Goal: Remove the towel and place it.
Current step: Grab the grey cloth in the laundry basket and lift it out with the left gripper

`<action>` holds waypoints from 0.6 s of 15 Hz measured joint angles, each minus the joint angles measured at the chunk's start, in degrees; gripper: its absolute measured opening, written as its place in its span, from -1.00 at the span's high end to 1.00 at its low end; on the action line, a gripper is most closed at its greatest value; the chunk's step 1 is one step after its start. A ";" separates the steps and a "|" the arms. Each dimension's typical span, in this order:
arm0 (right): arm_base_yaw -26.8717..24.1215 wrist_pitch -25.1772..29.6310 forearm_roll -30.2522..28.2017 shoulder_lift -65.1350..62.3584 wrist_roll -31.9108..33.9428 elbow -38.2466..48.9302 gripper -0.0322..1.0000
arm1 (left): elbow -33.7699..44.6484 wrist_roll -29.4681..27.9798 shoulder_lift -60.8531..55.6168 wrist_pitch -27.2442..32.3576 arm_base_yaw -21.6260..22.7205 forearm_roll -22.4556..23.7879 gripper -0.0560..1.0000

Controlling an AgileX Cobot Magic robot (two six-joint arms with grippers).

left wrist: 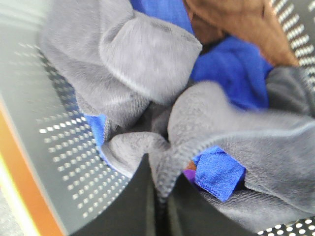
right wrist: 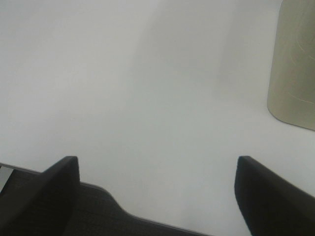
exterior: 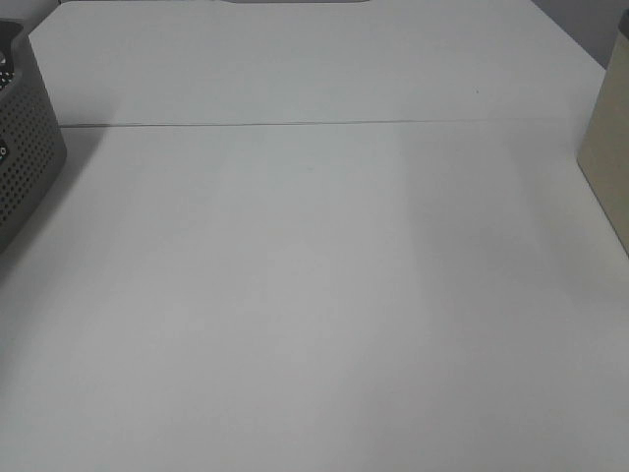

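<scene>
White table (exterior: 314,295): bare across the middle, one seam running across its far half. Grey perforated basket (exterior: 25,147) at its left edge; beige container (exterior: 607,147) at its right edge. The towel (left wrist: 147,59), showing grey with hemmed edges, lies bunched inside the basket on a blue cloth (left wrist: 231,69) and a brown cloth (left wrist: 236,19). Left gripper (left wrist: 160,196): fingers pressed together, pinching a hemmed fold of the towel. Right gripper (right wrist: 157,164): fingers spread wide, holding nothing, above the table near the beige container.
</scene>
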 joint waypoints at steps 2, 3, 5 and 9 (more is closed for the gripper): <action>0.00 0.00 0.00 0.00 0.00 0.00 -0.66 | 0.00 -0.11 -3.27 0.06 -1.03 -1.32 0.89; 0.00 0.00 0.00 0.00 0.00 0.00 -0.66 | 0.00 -0.11 -4.01 0.06 -1.43 -1.60 0.89; 0.00 0.00 0.00 0.00 0.00 0.00 -0.66 | 0.00 -0.74 -7.39 0.11 -3.95 -2.35 0.89; 0.00 0.00 0.00 0.00 0.00 0.00 -0.66 | 0.00 -1.66 -12.89 0.17 -8.77 -2.64 0.89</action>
